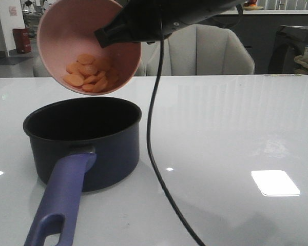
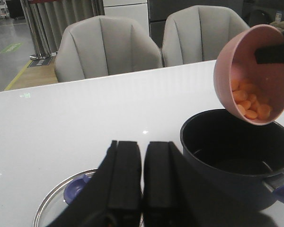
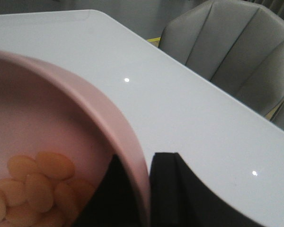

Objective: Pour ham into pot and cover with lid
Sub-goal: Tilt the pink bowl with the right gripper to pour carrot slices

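The right pincer (image 1: 110, 32) is clamped on the rim of a round pale pink bowl (image 1: 59, 36), one finger inside the wall and one outside, as the right wrist view shows; that rim grip lets the arm tip the bowl steeply with its mouth turned down and toward the camera, so the load slides to the lowest edge. Gathered just below the pincer, at that low lip, lie the small orange-pink ham slices (image 1: 90, 74), still inside the bowl; I count about a dozen, though they overlap and the exact number is hard to fix. Directly beneath them stands one dark navy saucepan with a black interior (image 1: 84, 146), its mouth open and seemingly empty, so that whatever spills over the lip should drop straight in; its long purple-blue slotted handle (image 1: 59, 205) points away from the right pincer, toward the front of the white glossy worktop (image 1: 236, 128). The left pincer (image 2: 142, 179) has its two black fingers pressed together on nothing, and it waits low beside the pot. Just under and behind it lies the single round glass lid with steel rim and purple-blue knob (image 2: 52, 205), flat on the worktop, probably parked there for the covering step. One bowl, one pot, one lid.
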